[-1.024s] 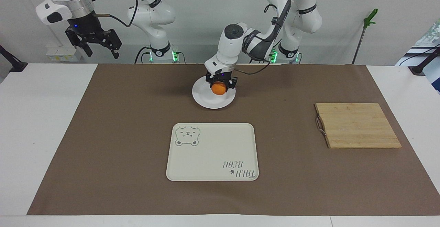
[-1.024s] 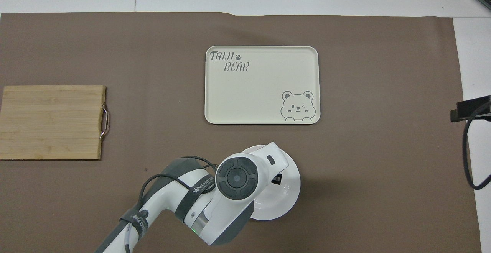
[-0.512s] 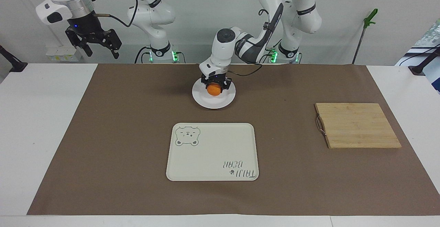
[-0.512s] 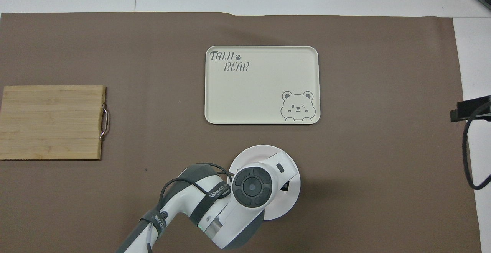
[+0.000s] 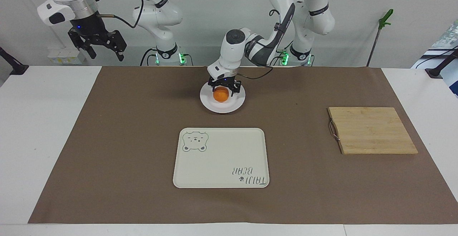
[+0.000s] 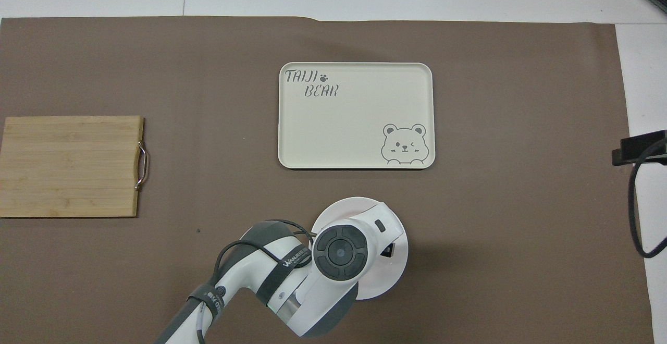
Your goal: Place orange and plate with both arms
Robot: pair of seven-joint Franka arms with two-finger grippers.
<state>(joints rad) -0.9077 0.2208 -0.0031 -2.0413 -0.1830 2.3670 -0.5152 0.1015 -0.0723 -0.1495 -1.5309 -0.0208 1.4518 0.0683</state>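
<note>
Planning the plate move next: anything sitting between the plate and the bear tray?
Nothing visible. Only bare brown mat lies between the plate and the tray. The orange sits on the plate, with the left gripper open around it. The right gripper waits, raised.

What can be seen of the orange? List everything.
The small round bright-orange fruit has a smooth, evenly coloured skin and sits on the round glossy white plate, slightly toward the robots from its middle. The left arm's black pincer stands directly over it, fingers spread to either side of the fruit; whether they touch it cannot be told. In the overhead view the arm hides the fruit entirely. No stem or mark shows.
</note>
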